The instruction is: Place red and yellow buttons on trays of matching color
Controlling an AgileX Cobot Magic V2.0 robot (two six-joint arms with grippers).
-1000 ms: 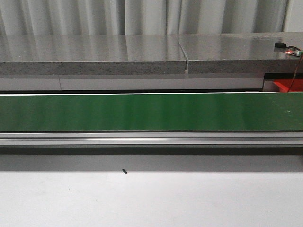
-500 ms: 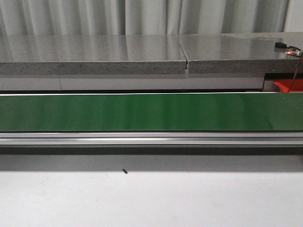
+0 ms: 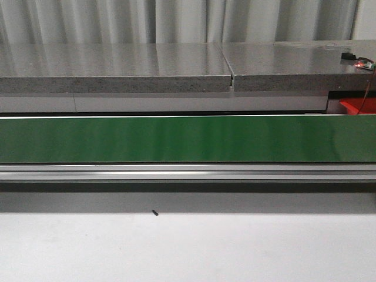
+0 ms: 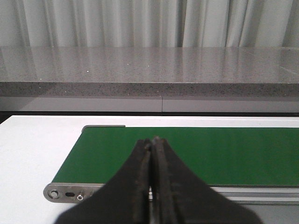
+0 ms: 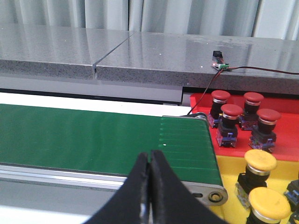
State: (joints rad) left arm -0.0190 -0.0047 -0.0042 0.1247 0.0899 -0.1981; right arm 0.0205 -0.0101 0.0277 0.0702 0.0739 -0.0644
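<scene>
Pale curtains hang behind a grey stone counter [image 3: 117,67], and a green belt [image 3: 176,139] runs left to right across the white table [image 3: 188,247]. The belt carries nothing. At its right end, four red buttons [image 5: 232,112] stand on the red tray [image 5: 285,148] and at least two yellow buttons [image 5: 260,160] on the yellow tray [image 5: 230,177]. The left gripper [image 4: 152,144] and right gripper [image 5: 149,161] both have fingers pressed together, holding nothing. This looks like waiting; the next pick needs a button arriving and jaws parting. No readable writing shows.
</scene>
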